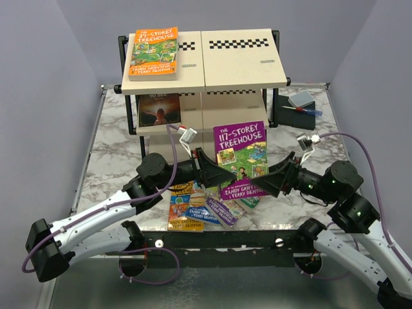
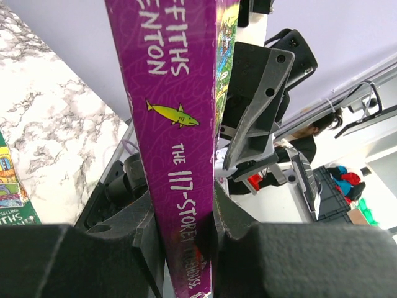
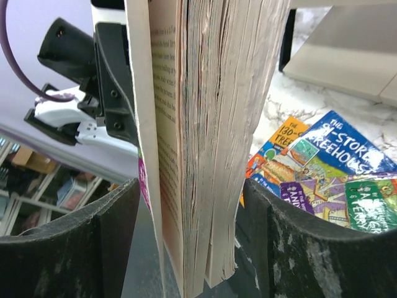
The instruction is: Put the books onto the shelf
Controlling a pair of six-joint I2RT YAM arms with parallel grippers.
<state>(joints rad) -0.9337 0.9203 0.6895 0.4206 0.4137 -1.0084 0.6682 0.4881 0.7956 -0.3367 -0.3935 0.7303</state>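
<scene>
Now, purple book [image 1: 241, 158]: upright above the table [image 1: 116, 154], between the two grippers, in front of the shelf [image 1: 244, 71].
Left gripper [image 1: 217, 175]: clamped tight at the spine, a finger pressed to each cover.
Right gripper [image 1: 273, 179]: jaws wide around the page edge, a gap either side, gripping nothing.
Orange book [image 1: 153, 53]: flat on the shelf's top board, left side.
Dark book [image 1: 159, 109]: on the tier below, left side.
Other books [image 1: 199, 209]: heaped on the table under the grippers.

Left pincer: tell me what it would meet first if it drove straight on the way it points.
The left pincer is shut on the purple book, so that moves with it. Straight ahead, the right pincer, open around the page edge, probably comes first.
</scene>
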